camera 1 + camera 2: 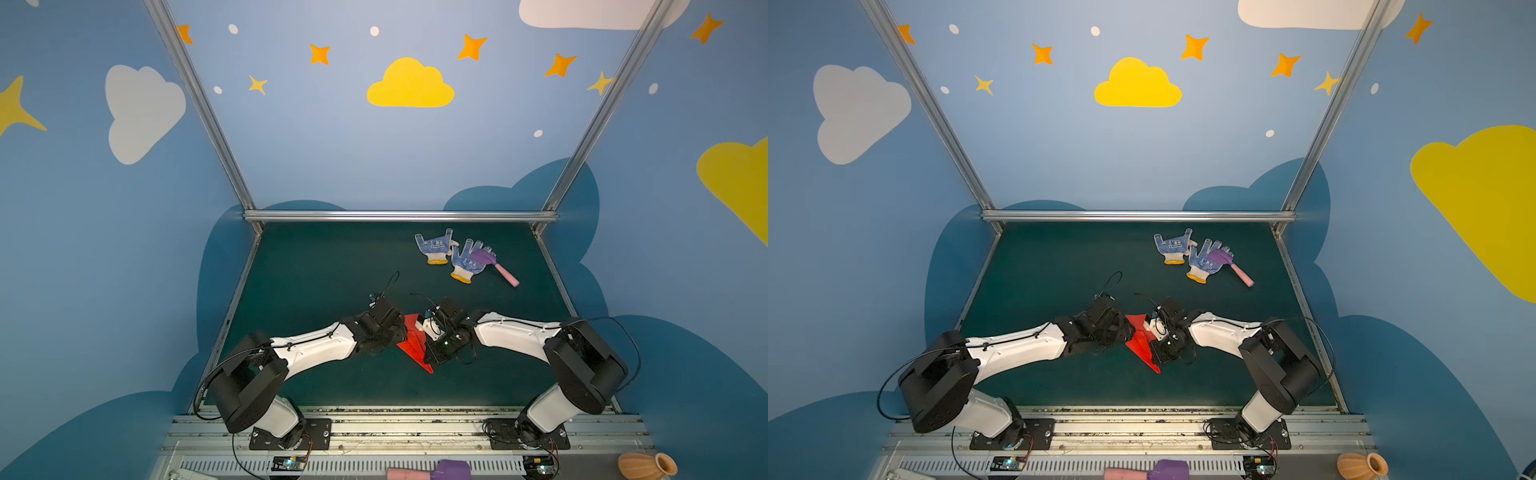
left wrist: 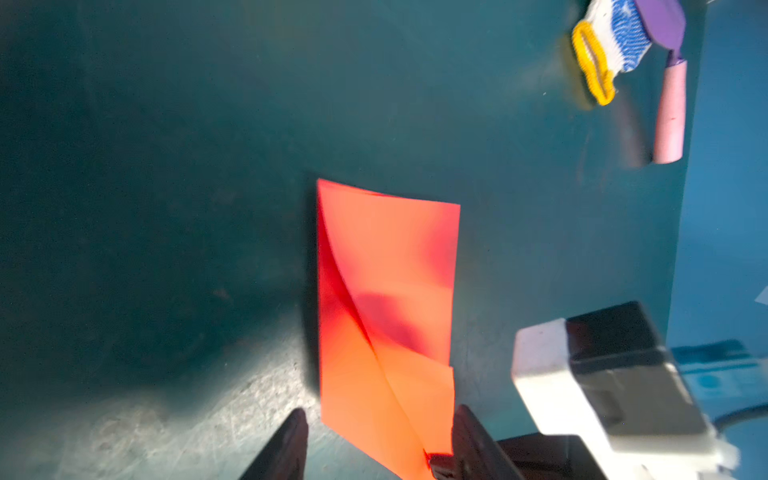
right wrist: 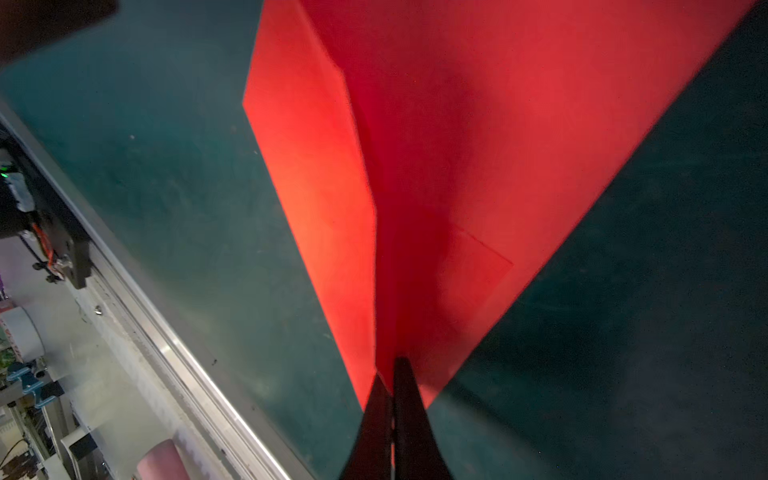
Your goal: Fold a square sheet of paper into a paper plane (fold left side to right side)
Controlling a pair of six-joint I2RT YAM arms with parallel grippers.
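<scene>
Dark green mat [image 1: 316, 270] under paper plane [image 1: 413, 343]; blue starry walls [image 1: 311, 137].

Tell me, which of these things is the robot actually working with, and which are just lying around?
In the job: red paper plane, pinched near its point by the right arm's jaws; left arm's jaws open close by.

Lying about: two blue-dotted gloves, purple-and-pink toy shovel, second toy shovel, orange vase.
</scene>
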